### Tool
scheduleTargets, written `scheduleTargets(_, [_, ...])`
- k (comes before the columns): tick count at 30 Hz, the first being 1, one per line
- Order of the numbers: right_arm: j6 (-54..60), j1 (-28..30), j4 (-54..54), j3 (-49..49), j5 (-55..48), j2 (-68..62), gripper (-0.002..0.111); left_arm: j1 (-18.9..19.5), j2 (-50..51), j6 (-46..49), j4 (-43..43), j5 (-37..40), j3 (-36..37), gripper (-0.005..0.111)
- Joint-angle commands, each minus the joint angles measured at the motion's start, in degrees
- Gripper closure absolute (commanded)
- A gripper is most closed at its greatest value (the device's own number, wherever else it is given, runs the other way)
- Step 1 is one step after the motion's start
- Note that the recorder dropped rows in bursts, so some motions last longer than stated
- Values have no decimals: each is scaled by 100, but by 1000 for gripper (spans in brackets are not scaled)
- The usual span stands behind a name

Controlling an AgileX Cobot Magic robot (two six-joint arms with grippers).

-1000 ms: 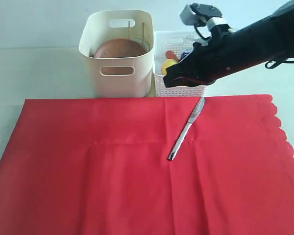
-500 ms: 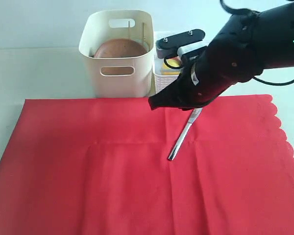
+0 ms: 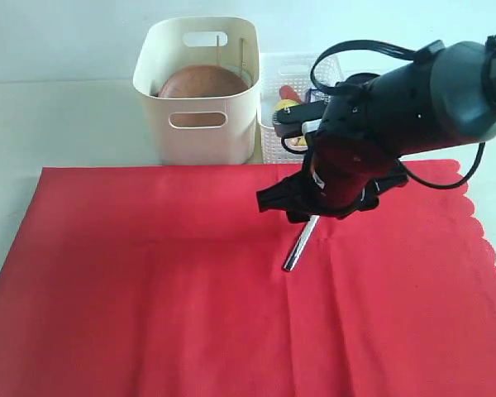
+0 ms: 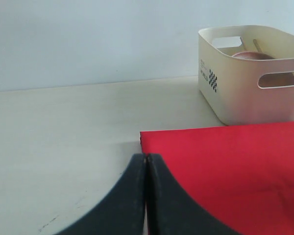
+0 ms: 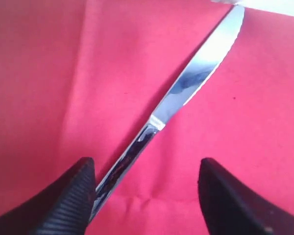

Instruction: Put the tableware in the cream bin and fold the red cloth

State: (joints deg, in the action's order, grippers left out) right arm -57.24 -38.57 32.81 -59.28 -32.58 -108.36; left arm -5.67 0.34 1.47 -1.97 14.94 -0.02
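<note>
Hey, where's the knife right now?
In the exterior view the knife lies on the red cloth, right of centre, near the white basket; the open right hand hangs over its handle.

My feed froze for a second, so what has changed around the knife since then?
The right gripper came down from above the white basket to the knife and opened. Its jaws now straddle the handle and are not closed on it. The knife, the red cloth and the cream bin with the plate inside stayed as they were.
</note>
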Motion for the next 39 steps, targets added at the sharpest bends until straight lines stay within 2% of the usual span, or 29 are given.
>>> scheduleTargets(1, [-620, -10, 462, 14, 115, -276, 48, -25, -34, -30, -26, -23, 2, 104])
scheduleTargets(8, [-1119, -10, 1002, 14, 271, -658, 49, -25, -34, -30, -26, -23, 2, 104])
scheduleTargets(14, [-1181, -10, 1020, 14, 271, -773, 51, -25, -34, -30, -26, -23, 2, 104])
scheduleTargets(18, [-1170, -10, 1020, 14, 258, -773, 69, -25, -34, -30, -26, -23, 2, 104])
scheduleTargets(24, [-1076, -10, 919, 14, 236, -773, 107, -25, -34, -30, -26, -23, 2, 104])
scheduleTargets(35, [131, -10, -30, 14, 12, -204, 108, -25, -34, -30, -26, -23, 2, 104])
scheduleTargets(39, [977, -10, -643, 14, -224, 16, 108, -25, -34, -30, -26, -23, 2, 104])
